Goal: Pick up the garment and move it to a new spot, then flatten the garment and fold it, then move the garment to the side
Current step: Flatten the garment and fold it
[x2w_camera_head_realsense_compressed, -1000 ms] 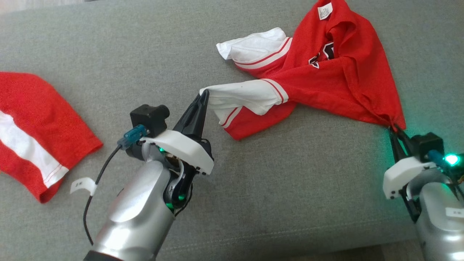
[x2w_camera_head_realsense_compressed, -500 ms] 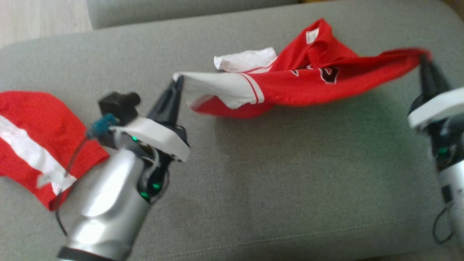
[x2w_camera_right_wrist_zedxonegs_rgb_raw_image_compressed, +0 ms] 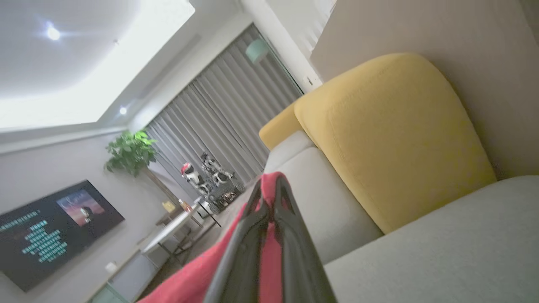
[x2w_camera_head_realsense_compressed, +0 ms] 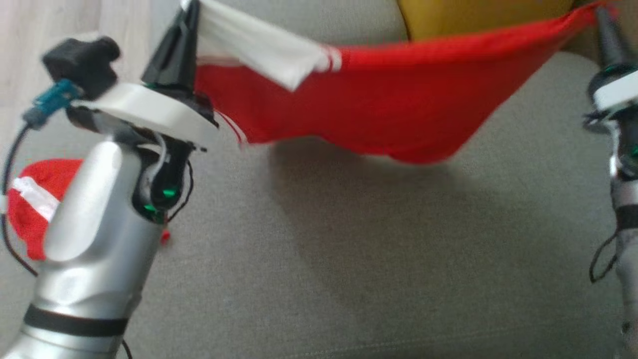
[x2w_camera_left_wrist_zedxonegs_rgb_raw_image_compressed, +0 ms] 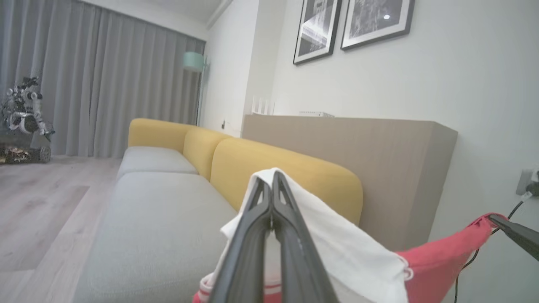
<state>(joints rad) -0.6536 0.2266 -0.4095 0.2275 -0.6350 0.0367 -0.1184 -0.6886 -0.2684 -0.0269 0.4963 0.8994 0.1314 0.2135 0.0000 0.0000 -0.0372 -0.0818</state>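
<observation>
The garment, a red jersey with white striped sleeves, hangs stretched in the air between both grippers above the grey sofa seat. My left gripper is shut on a white sleeve at the upper left; the left wrist view shows that gripper pinching the white cloth. Up at the top right corner, my right gripper is shut on a red corner of the garment. In the right wrist view its gripper clamps red cloth. The garment sags in the middle and casts a shadow on the seat.
A second red and white cloth lies on the seat at the left, partly behind my left arm. Yellow back cushions rise behind the seat. Wooden floor shows at the upper left.
Both grippers have lifted the garment off the seat and pulled it taut; it now hangs spread in the air. The camera has tilted, shifting the whole picture.
</observation>
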